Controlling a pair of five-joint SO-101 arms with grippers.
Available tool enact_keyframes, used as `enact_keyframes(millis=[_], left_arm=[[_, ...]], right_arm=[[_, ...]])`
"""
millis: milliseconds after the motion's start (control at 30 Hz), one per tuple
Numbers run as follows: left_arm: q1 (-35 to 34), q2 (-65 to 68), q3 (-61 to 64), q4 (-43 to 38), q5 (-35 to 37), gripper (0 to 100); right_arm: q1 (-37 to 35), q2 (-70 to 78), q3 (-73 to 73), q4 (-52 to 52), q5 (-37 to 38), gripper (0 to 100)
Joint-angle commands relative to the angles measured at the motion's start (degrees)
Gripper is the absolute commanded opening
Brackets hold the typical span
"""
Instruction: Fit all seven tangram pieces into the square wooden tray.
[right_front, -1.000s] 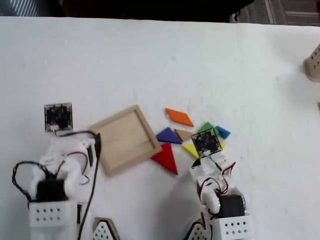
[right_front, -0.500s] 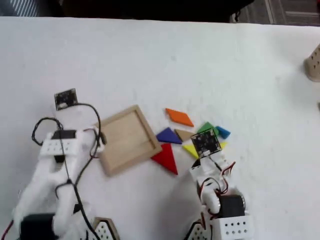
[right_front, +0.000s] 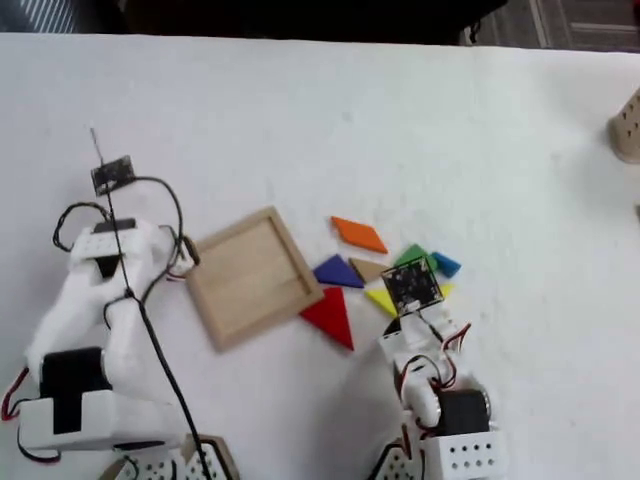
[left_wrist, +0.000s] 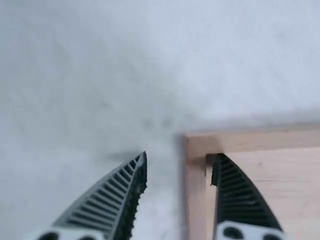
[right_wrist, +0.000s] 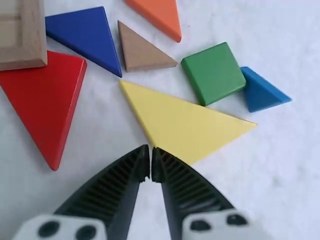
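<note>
Wrist views: left pincer (left_wrist: 181, 159), wide open, straddles a corner of the wooden tray (left_wrist: 250, 141), probably to steady it; right pincer (right_wrist: 150, 152), closed and empty, hovers at the yellow triangle (right_wrist: 185, 122).

No words, numbers, labels or signs were legible — the wooden tray (right_front: 250, 275) and the coloured tangram pieces (right_wrist: 185, 122) were plain, and the small dark boards (right_front: 412, 284) on the arms (right_front: 440, 400) carried only marks too tiny to read.
</note>
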Motion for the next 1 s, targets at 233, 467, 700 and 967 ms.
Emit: enact_keyframes(millis=[233, 467, 700, 967], left_arm=[[-3.6, 6.1, -7.1, 2.4, 0.5, 21], [-5.3, 14.3, -17.9, 10.5, 0.5, 21], [-0.8, 17.2, -27.3, 13.2, 0.2, 21], [8.8, 17.1, -32.3, 13.2, 0.1, 21]], right_arm=[[0.3, -0.7, 0.5, 0.2, 0.6, 2.2], [0.3, -0.7, 0.5, 0.2, 0.6, 2.2], [0.2, -0.7, 0.5, 0.2, 0.6, 2.2], [0.2, -0.7, 0.5, 0.0, 0.6, 2.2]])
